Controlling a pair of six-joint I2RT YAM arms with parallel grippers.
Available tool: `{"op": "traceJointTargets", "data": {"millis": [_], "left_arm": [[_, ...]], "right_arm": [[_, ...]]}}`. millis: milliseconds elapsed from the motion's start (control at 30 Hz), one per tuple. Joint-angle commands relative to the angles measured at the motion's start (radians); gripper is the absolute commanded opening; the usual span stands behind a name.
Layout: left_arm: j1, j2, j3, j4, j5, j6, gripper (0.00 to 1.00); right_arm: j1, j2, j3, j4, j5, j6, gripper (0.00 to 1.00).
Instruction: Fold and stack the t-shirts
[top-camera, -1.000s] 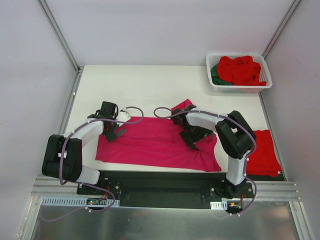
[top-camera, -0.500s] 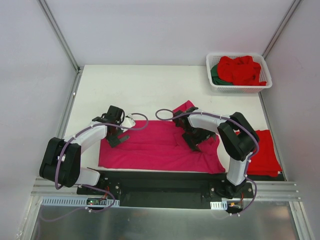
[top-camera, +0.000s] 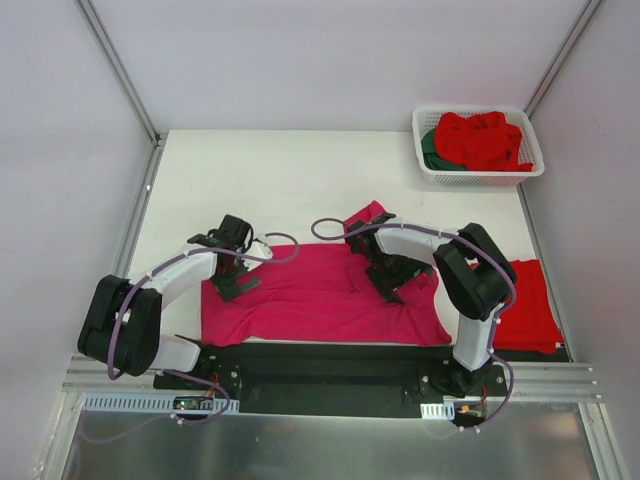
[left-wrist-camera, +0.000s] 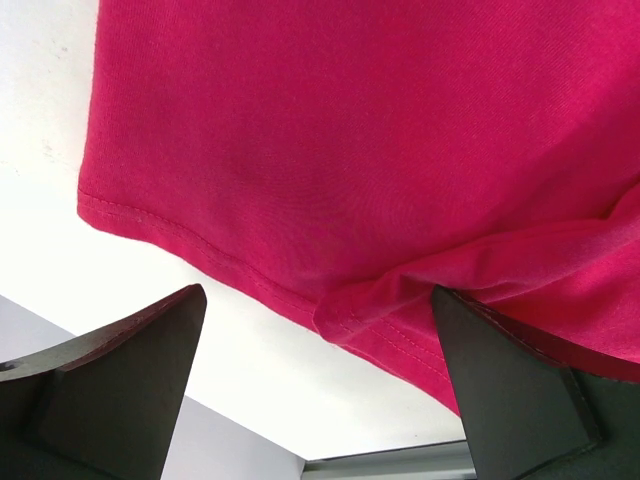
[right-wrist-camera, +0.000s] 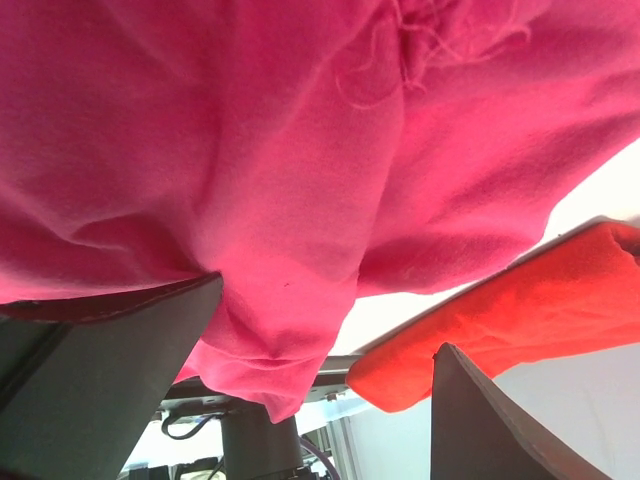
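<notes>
Magenta t-shirt (top-camera: 320, 295) flat on table (top-camera: 290, 180), near front edge; left hem shifted slightly inward since second ago. Left hand (top-camera: 234, 279) followed it; right hand (top-camera: 389, 287) barely moved. Both released, grasping nothing. Smoothing not done yet; fold after.

Clearance, top view, clock from table centre: far half free, near half crowded.
Bare table (top-camera: 290, 170) from 9 round to 12 gives either gripper a free run. White basket (top-camera: 480, 177), heaped with red t-shirts (top-camera: 485, 140), blocks the 1–2 corner. Magenta t-shirt (top-camera: 320, 300) spans 5–8 along the near edge, with the left arm (top-camera: 175, 270) and right arm (top-camera: 420, 240) lying low across it. Folded red t-shirt (top-camera: 525, 305) fills 4. Its gap to the right arm's upright link looks nil, hard to judge from above.
</notes>
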Motion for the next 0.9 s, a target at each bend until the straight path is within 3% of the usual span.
{"op": "traceJointTargets", "data": {"millis": [0,867], "left_arm": [[-0.012,0.056,-0.018,-0.093,0.086,-0.043,0.99],[-0.004,0.114,0.058,0.090,-0.093,0.017,0.99]], "right_arm": [[-0.007,0.009,0.013,-0.082,0.054,0.023,0.96],[-0.021,-0.002,-0.050,-0.060,-0.001,0.023,0.96]]}}
